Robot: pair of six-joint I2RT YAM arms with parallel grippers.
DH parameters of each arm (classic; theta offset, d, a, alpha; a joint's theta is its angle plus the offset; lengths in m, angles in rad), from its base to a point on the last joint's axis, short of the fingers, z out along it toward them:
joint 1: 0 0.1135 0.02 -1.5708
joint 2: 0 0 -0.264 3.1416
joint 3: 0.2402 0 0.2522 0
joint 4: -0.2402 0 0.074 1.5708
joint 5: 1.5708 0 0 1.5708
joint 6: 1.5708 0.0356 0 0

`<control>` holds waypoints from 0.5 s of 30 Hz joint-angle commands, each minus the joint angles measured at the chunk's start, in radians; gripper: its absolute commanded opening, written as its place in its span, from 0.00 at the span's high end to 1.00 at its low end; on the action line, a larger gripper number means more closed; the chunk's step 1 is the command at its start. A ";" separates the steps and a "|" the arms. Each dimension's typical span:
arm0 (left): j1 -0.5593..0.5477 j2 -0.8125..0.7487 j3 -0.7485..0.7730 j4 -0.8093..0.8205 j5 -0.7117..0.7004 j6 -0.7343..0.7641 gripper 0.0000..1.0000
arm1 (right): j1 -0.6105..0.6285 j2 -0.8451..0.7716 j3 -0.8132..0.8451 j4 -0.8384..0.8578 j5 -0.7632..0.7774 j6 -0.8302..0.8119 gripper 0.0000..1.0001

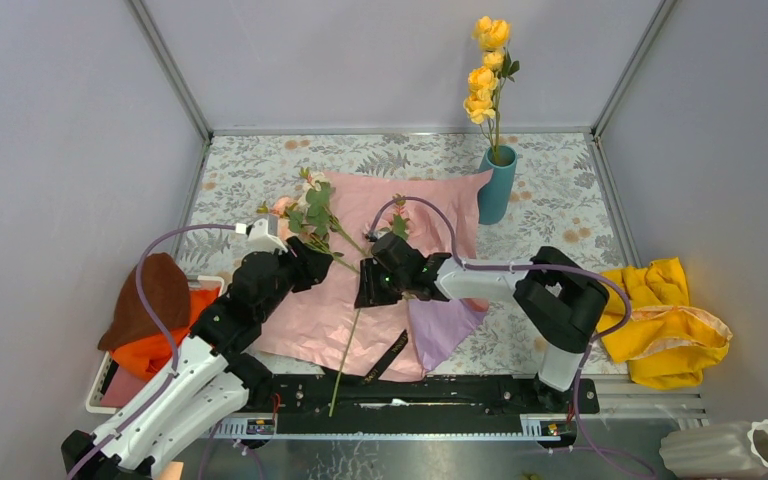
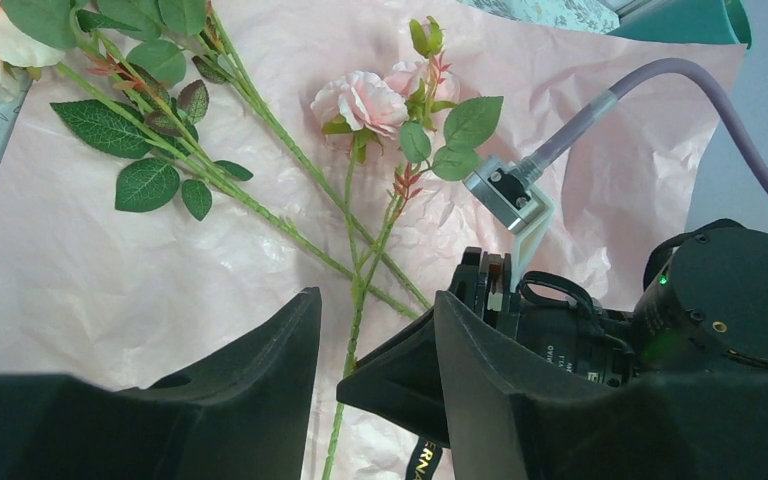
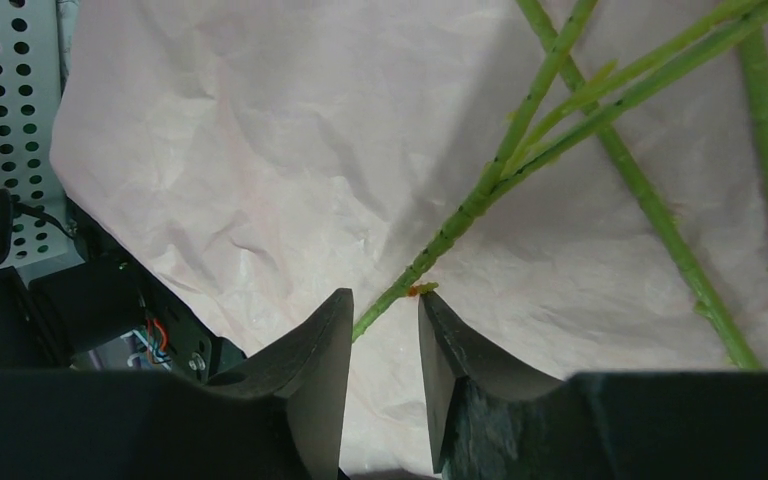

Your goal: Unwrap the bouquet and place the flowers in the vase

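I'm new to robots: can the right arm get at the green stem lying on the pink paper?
Probably yes: the right gripper hangs just over the stem, jaws apart, with nothing covering it.

A crumpled yellow cloth lies well right of the jaws. A white ribbed vase lies on its side farther right and nearer. Left of the jaws, a brown cloth and an orange cloth fill a white perforated tray.

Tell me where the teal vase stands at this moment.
In the top view the teal vase stands upright on the far side of the table, right of centre, at the far right corner of the pink paper, with yellow roses in it.
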 commanded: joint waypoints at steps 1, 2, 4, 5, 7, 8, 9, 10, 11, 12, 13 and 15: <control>-0.001 -0.007 -0.016 0.027 -0.025 -0.011 0.47 | 0.008 0.031 -0.016 0.109 -0.055 0.037 0.64; -0.001 -0.005 -0.022 0.029 -0.027 -0.011 0.47 | 0.009 0.039 -0.018 0.117 -0.059 0.041 0.66; -0.001 0.002 -0.030 0.034 -0.031 -0.015 0.47 | 0.010 0.057 -0.017 0.127 -0.065 0.046 0.69; -0.001 0.005 -0.034 0.036 -0.032 -0.017 0.47 | 0.011 0.065 -0.016 0.131 -0.065 0.050 0.70; -0.001 0.011 -0.036 0.037 -0.032 -0.020 0.47 | 0.011 0.080 -0.015 0.137 -0.066 0.054 0.72; -0.001 0.013 -0.036 0.038 -0.031 -0.022 0.46 | 0.011 0.086 -0.016 0.140 -0.064 0.057 0.74; 0.000 0.013 -0.036 0.039 -0.033 -0.023 0.46 | 0.011 0.092 -0.018 0.144 -0.063 0.060 0.74; -0.001 0.014 -0.036 0.040 -0.033 -0.024 0.46 | 0.011 0.094 -0.019 0.148 -0.061 0.063 0.74; -0.001 0.015 -0.037 0.040 -0.035 -0.024 0.46 | 0.011 0.096 -0.021 0.153 -0.058 0.066 0.75; -0.001 0.015 -0.038 0.041 -0.036 -0.025 0.46 | 0.011 0.099 -0.023 0.158 -0.057 0.068 0.77; -0.001 0.015 -0.039 0.041 -0.038 -0.026 0.46 | 0.011 0.102 -0.022 0.159 -0.054 0.069 0.80; -0.001 0.018 -0.040 0.042 -0.039 -0.028 0.45 | 0.011 0.107 -0.021 0.156 -0.048 0.068 0.87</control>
